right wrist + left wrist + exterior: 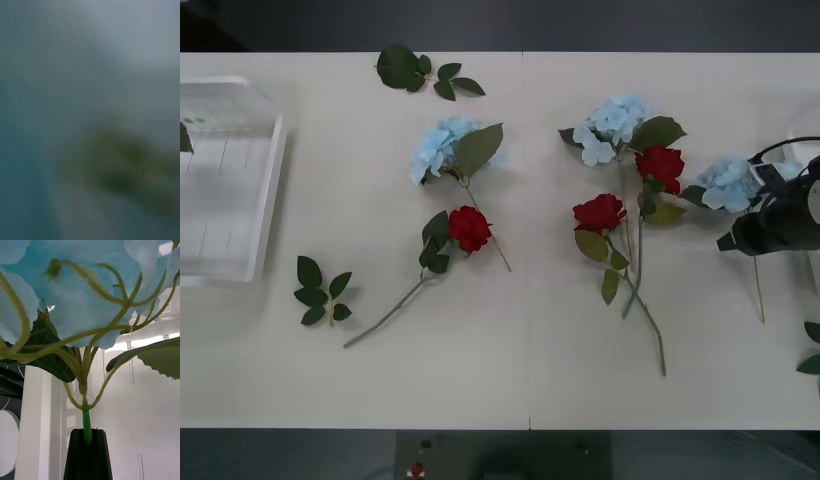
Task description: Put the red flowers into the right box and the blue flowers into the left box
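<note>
Front view: the pale bench [510,380] spans the frame, and the left box [230,200] sits at its left edge. The left wrist view shows that box's ribbed wall [150,397] close behind the left gripper [89,431]. Its black jaws are closed narrow on the green stem of one of the blue flowers [75,296], with the head and a big leaf spreading wide above them. The likely trouble there is that broad head or leaf catching a slotted wall on release, so the bloom hangs on the rim instead of dropping inside.

Three more blue flowers [442,148] lie on the bench among the red flowers [600,212]. In the centre-right cluster the stems cross, so lifting one could drag its neighbours across the bench.

At the right edge of the frame the right gripper [732,240] sits just beside a blue head; whether it grips anything I cannot tell. That bloom belongs in the far box, so a long carry by a thin stem risks it swinging or slipping.

Loose leaf sprigs [323,292] could be mistaken for a flower.
</note>
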You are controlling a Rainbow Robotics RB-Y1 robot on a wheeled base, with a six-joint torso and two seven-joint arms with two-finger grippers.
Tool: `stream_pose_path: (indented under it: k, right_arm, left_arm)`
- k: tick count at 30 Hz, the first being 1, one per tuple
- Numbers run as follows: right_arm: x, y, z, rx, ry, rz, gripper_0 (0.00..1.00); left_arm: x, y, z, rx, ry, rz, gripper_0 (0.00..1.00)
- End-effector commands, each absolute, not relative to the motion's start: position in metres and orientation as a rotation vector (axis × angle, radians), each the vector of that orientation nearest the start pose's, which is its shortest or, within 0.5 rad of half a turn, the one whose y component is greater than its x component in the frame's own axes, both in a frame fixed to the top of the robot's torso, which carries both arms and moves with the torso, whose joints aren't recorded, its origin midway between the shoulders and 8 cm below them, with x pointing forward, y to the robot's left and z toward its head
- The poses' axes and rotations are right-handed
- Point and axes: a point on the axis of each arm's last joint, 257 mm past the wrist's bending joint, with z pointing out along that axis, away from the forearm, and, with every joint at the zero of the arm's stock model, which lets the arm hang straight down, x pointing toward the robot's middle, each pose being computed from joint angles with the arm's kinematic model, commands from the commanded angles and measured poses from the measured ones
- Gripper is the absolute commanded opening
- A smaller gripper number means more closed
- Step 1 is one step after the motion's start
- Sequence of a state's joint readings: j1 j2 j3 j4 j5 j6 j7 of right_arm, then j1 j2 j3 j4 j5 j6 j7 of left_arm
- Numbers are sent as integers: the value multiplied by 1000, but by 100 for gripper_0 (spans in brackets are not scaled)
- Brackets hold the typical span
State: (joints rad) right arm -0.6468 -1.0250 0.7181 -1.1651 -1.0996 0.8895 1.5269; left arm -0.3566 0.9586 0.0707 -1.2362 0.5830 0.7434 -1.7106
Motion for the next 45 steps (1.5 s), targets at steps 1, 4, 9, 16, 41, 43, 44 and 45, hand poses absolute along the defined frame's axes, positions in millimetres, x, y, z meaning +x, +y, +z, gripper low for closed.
stream_pose_path:
  k: [1,4,9,16,41,43,44,45]
  right_arm:
    - [548,-414,-295,-193,2584,-75,100]
    - [549,-413,-295,-198,2583,-74,96]
    - [549,-412,-295,-204,2580,-71,53]
    - [553,-411,-296,-205,2565,-70,23]
    - [538,-346,-151,-455,2318,626,0]
    - [537,-325,-135,-532,2235,693,0]
    - [535,-310,-124,-582,2176,736,0]
    - [535,-306,-121,-592,2161,751,0]
  left_arm:
    - [563,606,-129,19,2087,536,0]
    - [563,606,-129,15,2087,532,1]
    - [564,603,-131,8,2089,512,1]
    - [563,586,-163,48,2146,498,0]
    - [579,565,-181,-22,2151,411,55]
    - [582,557,-178,-30,2149,367,63]
    - [582,550,-175,-31,2162,337,66]
    - [582,547,-174,-31,2167,328,67]
